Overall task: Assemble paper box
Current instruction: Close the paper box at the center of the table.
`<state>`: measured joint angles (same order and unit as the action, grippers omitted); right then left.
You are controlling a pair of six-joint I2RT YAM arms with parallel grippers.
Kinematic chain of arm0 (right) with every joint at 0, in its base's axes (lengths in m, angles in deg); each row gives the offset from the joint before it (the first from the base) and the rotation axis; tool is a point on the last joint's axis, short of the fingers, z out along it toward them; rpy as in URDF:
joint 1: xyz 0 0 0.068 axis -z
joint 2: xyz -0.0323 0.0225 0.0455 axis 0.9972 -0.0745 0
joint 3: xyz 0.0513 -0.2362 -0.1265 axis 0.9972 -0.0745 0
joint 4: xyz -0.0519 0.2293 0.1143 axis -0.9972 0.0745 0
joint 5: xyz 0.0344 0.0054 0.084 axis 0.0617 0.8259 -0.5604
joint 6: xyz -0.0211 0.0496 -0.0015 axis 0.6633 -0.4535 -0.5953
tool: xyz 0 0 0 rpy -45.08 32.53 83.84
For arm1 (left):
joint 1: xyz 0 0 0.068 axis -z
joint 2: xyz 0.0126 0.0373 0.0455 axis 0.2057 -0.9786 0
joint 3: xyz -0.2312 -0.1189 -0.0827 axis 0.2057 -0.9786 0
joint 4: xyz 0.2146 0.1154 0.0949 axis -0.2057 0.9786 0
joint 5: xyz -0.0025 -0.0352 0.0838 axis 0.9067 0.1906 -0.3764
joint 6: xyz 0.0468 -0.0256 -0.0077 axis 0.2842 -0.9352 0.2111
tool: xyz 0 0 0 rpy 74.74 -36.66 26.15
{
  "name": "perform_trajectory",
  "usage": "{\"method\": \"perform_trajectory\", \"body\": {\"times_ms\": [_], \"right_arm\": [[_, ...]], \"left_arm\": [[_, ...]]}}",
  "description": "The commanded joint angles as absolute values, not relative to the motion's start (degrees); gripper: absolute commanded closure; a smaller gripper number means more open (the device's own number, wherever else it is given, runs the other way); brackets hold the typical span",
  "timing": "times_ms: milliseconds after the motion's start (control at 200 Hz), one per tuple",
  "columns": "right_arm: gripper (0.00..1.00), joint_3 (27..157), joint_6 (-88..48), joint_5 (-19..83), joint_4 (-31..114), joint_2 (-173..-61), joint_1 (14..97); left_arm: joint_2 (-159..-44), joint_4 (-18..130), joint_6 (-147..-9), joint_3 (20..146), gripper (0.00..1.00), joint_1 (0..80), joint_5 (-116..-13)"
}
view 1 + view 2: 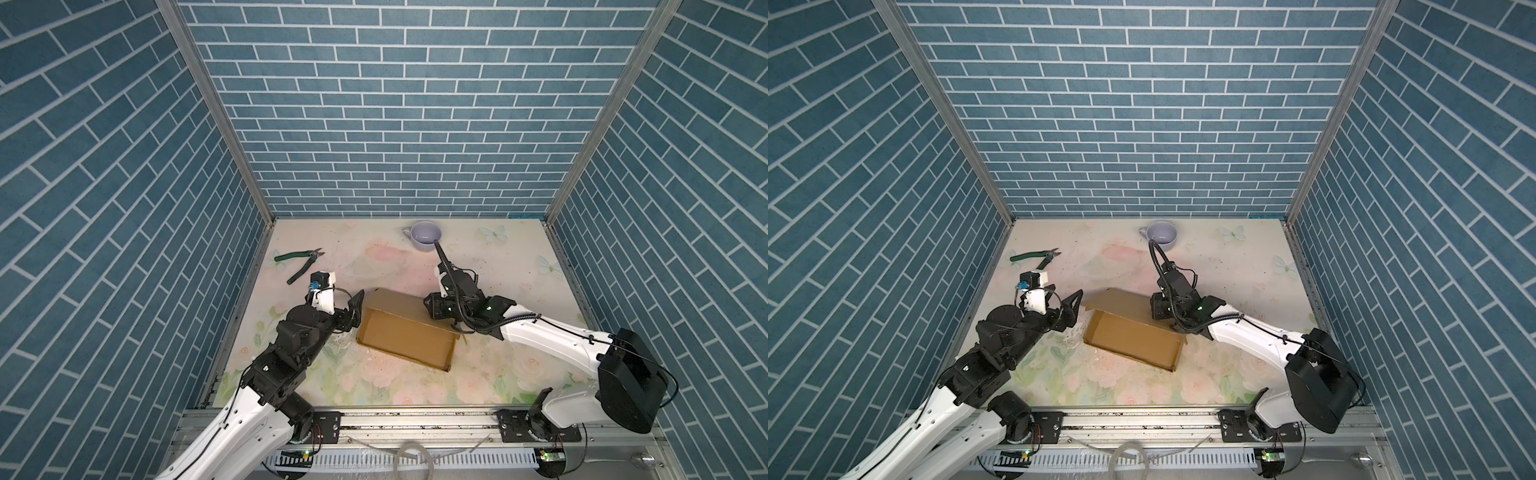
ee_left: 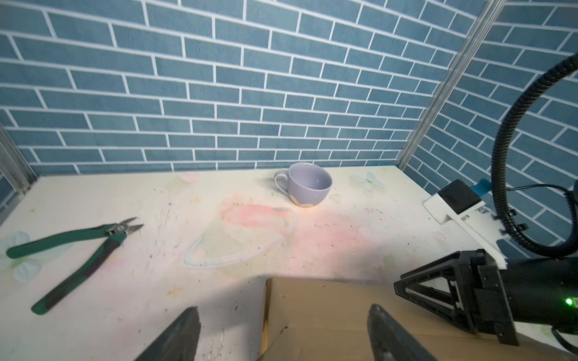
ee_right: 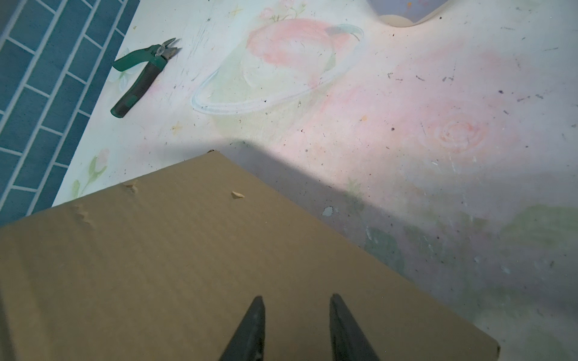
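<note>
The paper box (image 1: 405, 343) (image 1: 1133, 338) is a shallow brown cardboard tray in the middle of the mat, with its back flap (image 1: 395, 303) raised and leaning. My left gripper (image 1: 355, 309) (image 1: 1073, 309) (image 2: 283, 309) hovers at the box's left end, jaws wide open. The flap's left corner (image 2: 312, 300) shows between its fingers, gripped by nothing. My right gripper (image 1: 430, 309) (image 1: 1156, 309) (image 3: 296, 297) is at the flap's right part, fingers a little apart over the bare cardboard (image 3: 187, 250), holding nothing.
A lilac cup (image 1: 423, 235) (image 1: 1162, 235) (image 2: 308, 184) stands near the back wall. Green-handled pliers (image 1: 299, 264) (image 1: 1036, 257) (image 2: 78, 247) (image 3: 142, 72) lie at the back left. Blue brick walls enclose the floral mat (image 1: 415, 386) on three sides.
</note>
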<state>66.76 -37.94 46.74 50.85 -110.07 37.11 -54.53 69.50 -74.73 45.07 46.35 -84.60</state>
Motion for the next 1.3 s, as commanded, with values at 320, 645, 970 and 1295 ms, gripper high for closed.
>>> {"method": "perform_trajectory", "body": {"times_ms": [320,645,970,1295], "right_arm": [[0.63,65.59,-35.42,48.97,53.91,-111.09,35.31],[0.48,71.6,-38.48,49.26,64.38,-104.5,35.4],[0.22,63.56,-53.67,47.38,78.05,-94.07,37.8],[0.25,48.74,-59.7,33.52,54.53,-95.9,40.18]], "left_arm": [[-88.44,84.04,-70.31,63.16,0.09,37.55,-63.16],[-94.84,83.28,-71.58,58.93,0.13,37.71,-67.65],[-94.86,80.91,-75.36,53.49,0.13,38.76,-71.4],[-92.22,76.97,-81.3,46.03,0.14,38.73,-72.1]]}}
